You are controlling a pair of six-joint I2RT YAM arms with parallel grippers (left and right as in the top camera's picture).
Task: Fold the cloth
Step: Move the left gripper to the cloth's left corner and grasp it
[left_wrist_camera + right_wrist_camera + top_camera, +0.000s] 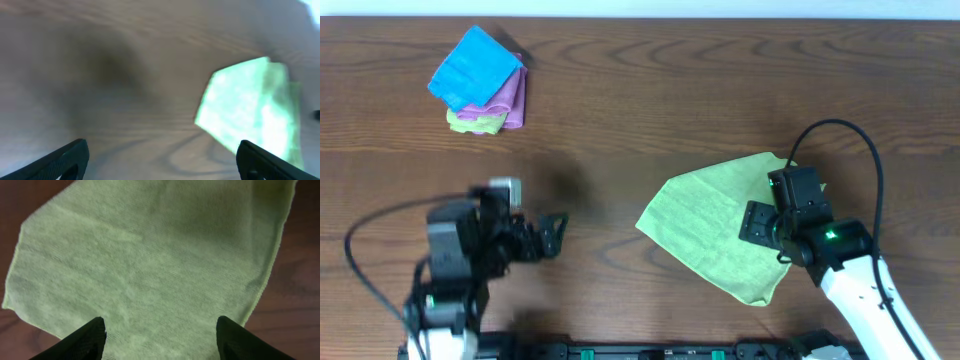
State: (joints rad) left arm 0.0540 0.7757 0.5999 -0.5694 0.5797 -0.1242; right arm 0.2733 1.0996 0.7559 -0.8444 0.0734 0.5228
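A light green cloth [715, 225] lies flat on the wooden table at the right of the middle, folded into a rough four-sided shape. My right gripper [760, 222] hovers over its right part, open and empty. In the right wrist view the cloth [150, 255] fills most of the frame between the spread fingers [160, 337]. My left gripper [552, 235] is open and empty over bare wood to the left of the cloth. The blurred left wrist view shows the cloth [245, 105] ahead to the right of the spread fingers [160, 160].
A stack of folded cloths, blue [475, 68] on top of pink and yellow-green ones [485, 115], sits at the far left of the table [620, 100]. Black cables loop from both arms.
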